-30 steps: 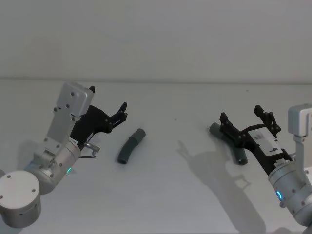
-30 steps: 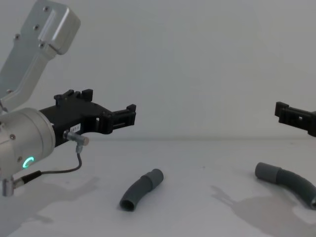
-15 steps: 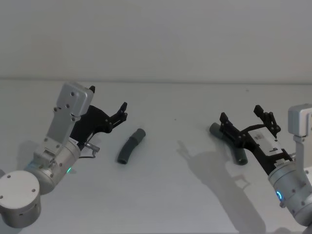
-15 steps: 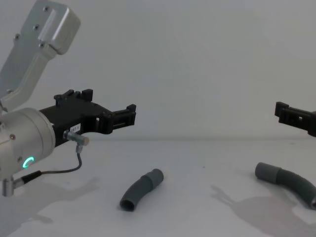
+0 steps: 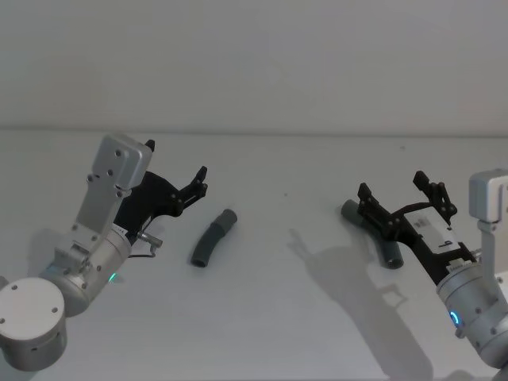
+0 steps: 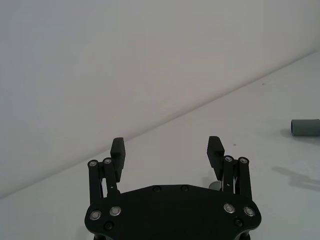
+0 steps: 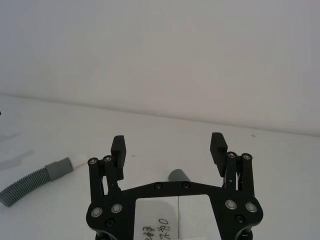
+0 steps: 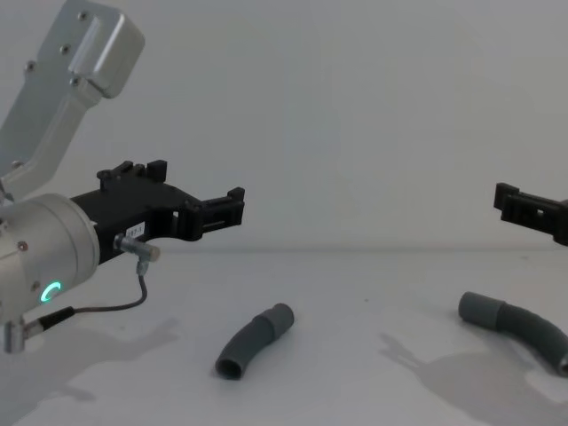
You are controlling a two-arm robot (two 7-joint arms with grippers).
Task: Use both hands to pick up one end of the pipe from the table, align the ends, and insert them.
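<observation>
Head view: both black angular plastic grippers hover spread and empty, so I judge this the approach step, with nothing lifted. The left gripper [image 5: 201, 181] hangs just beside the short, dark grey, curved tube piece [image 5: 212, 239]. That piece lies on the off-white table [image 5: 262, 317] left of its middle, its long axis slanting and its collared end toward the far edge and rightward. The right gripper [image 5: 394, 190] hangs over the longer grey piece [image 5: 350, 211] nearer the right edge. Next, each should descend and close on its piece.
</observation>
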